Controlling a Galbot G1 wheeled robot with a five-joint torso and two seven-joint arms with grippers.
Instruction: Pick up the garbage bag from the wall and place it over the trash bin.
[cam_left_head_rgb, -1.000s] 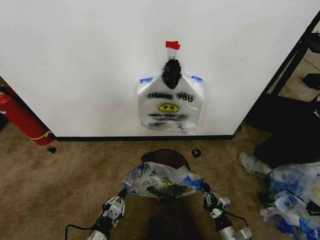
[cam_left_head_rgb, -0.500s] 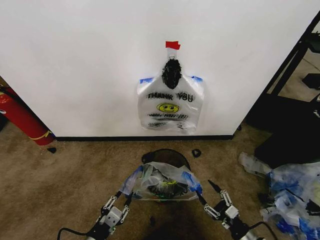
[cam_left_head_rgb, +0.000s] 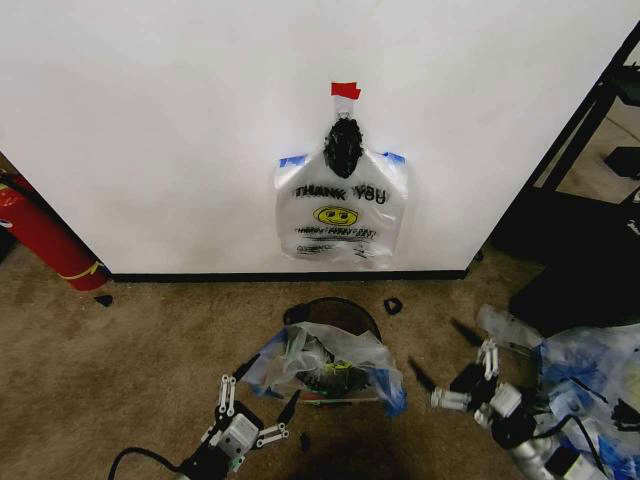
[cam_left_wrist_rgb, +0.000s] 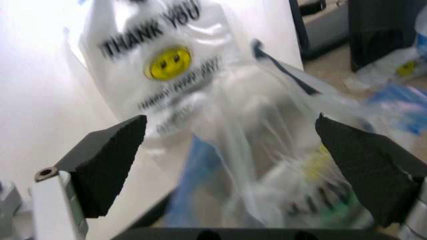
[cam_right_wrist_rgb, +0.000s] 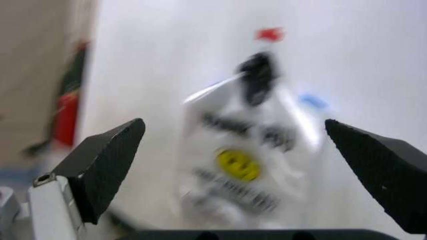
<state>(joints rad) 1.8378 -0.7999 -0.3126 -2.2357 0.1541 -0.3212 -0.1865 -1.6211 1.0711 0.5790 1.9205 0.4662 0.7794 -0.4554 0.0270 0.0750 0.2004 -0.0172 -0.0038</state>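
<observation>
**Bag draped on the bin, both grippers clear of it**

Head view first: the garbage bag (cam_left_head_rgb: 330, 365), clear with blue patches, sits bunched over the mouth of the trash bin (cam_left_head_rgb: 345, 310) on the carpet, near the robot and just out from the wall (cam_left_head_rgb: 150, 120). It looks slumped rather than stretched round the rim; the far arc of the black rim shows bare, so the fit seems only partial. Inside, yellow and dark shapes show through the plastic, too crumpled to name. The left gripper (cam_left_head_rgb: 255, 405) hovers just near-left of the bag, jaws spread, touching nothing. The right gripper (cam_left_head_rgb: 460, 372) is further right, towards the heap of plastic bags (cam_left_head_rgb: 590, 390), jaws also spread and empty. On the wall, the "THANK YOU" bag (cam_left_head_rgb: 340, 215) hangs from a dark hook under red tape (cam_left_head_rgb: 345, 90), out of play. A fire extinguisher (cam_left_head_rgb: 40, 235) leans at far left.

Left wrist view: wide-open jaws frame the garbage bag close ahead, the printed bag beyond.

Right wrist view: open jaws point at the wall and the printed bag.
</observation>
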